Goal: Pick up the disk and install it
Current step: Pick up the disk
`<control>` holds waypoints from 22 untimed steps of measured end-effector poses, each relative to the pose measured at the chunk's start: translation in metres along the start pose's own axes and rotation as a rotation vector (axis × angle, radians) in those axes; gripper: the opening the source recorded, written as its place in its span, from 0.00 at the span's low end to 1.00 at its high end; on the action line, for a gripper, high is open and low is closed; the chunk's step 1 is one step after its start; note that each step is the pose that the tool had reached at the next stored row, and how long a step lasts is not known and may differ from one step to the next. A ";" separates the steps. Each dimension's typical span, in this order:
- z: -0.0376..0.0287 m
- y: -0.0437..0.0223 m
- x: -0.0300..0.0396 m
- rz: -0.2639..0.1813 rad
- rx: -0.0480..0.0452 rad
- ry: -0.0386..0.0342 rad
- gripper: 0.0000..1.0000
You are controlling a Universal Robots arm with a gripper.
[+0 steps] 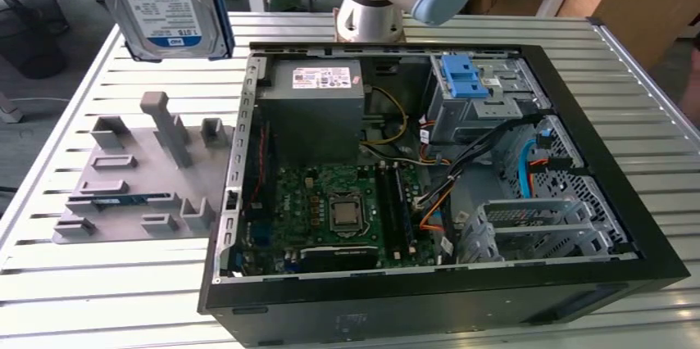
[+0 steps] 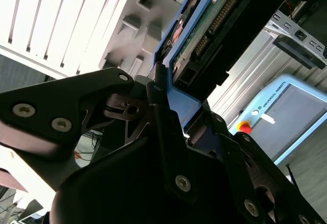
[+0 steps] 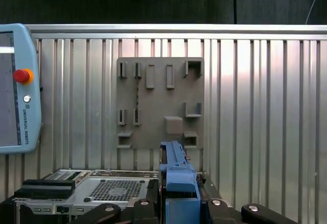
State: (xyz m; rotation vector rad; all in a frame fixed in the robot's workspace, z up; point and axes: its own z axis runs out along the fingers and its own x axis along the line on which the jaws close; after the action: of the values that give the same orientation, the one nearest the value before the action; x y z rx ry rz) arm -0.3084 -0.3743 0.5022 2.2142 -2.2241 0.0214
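My end effector [image 2: 169,94] is closed on the disk [image 2: 214,22]. In the second wrist view its black fingers [image 2: 158,89] press on the blue carrier frame clipped around the drive, and the drive's green circuit board and connector row face that camera. In the first wrist view the blue frame [image 3: 176,170] stands on edge between the finger linkages of the end effector [image 3: 179,196].

In the exterior view the disk [image 1: 164,5] hangs upright, clear of the bench [image 1: 65,271], at the view's left of the open computer case [image 1: 612,201]. Its white label faces the camera, with a blue band across the top and rows of dark print and barcodes below.

Beneath the disk, a grey fixture plate [image 1: 131,177] with raised slots and posts lies flat on the slatted metal bench, just beside the case.

Inside the case, a grey power supply box [image 1: 317,103] carries a white label on its top face. At the exterior view's right of it sits a grey metal drive cage [image 1: 481,107] with a blue latch [image 1: 465,79]. The green motherboard [image 1: 328,201] lies nearer the camera.

A pale blue teach pendant [image 3: 23,106] with a red button [image 3: 21,75] lies on the bench, apart from the fixture plate [image 3: 158,106].
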 end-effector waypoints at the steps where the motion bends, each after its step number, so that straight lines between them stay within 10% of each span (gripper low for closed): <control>1: 0.0000 -0.0020 0.0001 0.000 0.0000 0.0000 0.36; 22: 0.0005 -0.0303 0.0053 0.000 -0.0001 0.0000 0.36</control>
State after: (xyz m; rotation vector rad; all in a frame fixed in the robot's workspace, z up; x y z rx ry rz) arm -0.2781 -0.3798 0.5020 2.2143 -2.2240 0.0213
